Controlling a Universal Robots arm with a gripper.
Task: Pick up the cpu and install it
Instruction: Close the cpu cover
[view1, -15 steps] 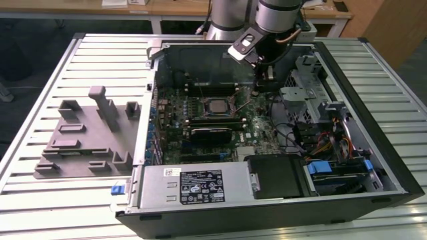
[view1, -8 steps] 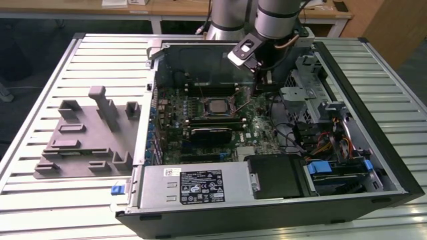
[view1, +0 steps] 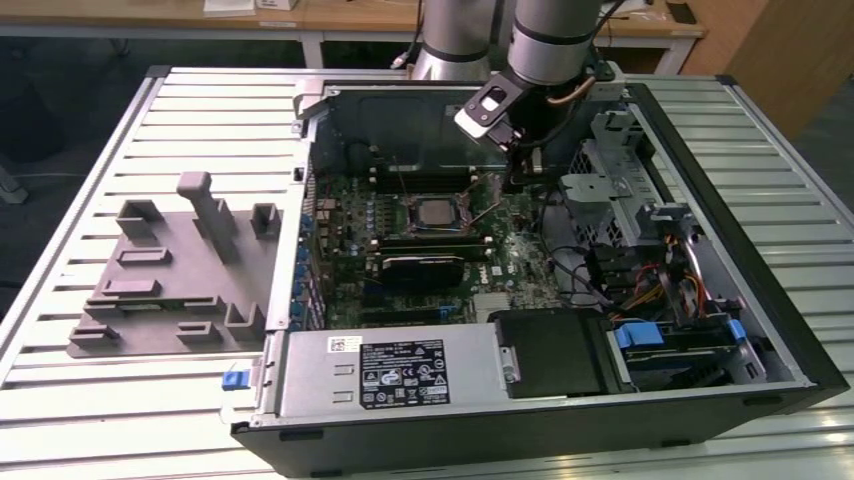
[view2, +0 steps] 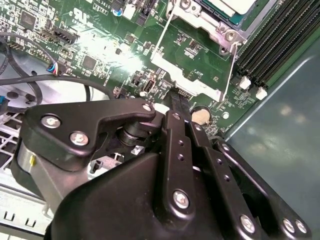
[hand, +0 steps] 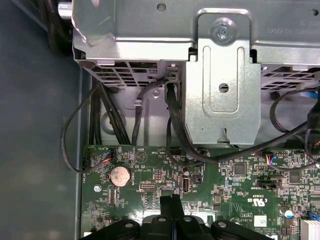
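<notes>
Gripper (view1: 513, 184) seen inside the open computer case (view1: 387, 125), hung from the arm (view1: 547, 40) just above the green motherboard (view1: 344, 262). Found its black fingers (hand: 167, 206) pressed together at the tips in the first wrist view, and the same in the second wrist view, clamped on nothing. Placed the tips near a round coin battery (hand: 120, 176) and just off one corner of the socket frame (view2: 205, 22). Could not judge contact with the board.

Found the cpu (view1: 435, 213) apart from the gripper, lying flat in the socket at the middle of the board, silver top up, toward the exterior view's left of the fingers. Saw long memory slots (view2: 280, 45) running alongside the socket.

Noted a metal drive cage (hand: 222, 75) beyond the fingertips in the first wrist view, with black cables (hand: 175, 130) dropping from under it to the board.

Saw a grey fixture tray (view1: 160, 270) outside the case on the slatted table (view1: 80, 420), on the exterior view's left, well apart from the gripper. Noted a labelled power supply (view1: 387, 370) along the near edge of the case in the exterior view.
</notes>
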